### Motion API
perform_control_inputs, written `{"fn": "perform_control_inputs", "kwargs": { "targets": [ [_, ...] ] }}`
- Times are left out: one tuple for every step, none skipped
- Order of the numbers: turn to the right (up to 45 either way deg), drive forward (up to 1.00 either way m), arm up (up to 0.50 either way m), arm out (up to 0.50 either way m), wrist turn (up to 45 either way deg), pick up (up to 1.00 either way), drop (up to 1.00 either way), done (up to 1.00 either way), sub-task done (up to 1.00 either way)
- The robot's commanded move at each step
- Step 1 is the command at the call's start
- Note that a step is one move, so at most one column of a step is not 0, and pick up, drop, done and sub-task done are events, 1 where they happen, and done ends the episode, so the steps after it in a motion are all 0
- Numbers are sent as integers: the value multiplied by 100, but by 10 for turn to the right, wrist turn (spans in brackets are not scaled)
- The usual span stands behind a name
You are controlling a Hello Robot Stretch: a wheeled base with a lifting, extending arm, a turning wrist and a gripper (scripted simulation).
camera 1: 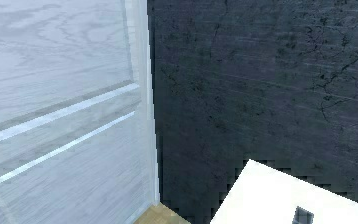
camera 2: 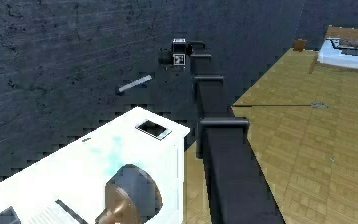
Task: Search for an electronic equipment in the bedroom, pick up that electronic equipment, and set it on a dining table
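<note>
Arm side view: my arm extends from the bottom edge toward the dark wall. My claw sits at its far end, beside the two white marker squares. A slim grey device hangs at the claw's finger end, clear of every surface and above the white table; I hold it. Finger setting: cannot tell. On the table lie a flat phone-like slab and a rounded grey-brown object. Forward view: a pale door, the dark wall, the table's corner.
</note>
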Motion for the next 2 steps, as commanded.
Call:
{"fn": "perform_control_inputs", "kwargs": {
  "targets": [
    [0, 0, 0, 0, 270, 0, 0, 0, 0],
    [0, 0, -28, 0, 0, 0, 0, 0, 0]
  ]
}}
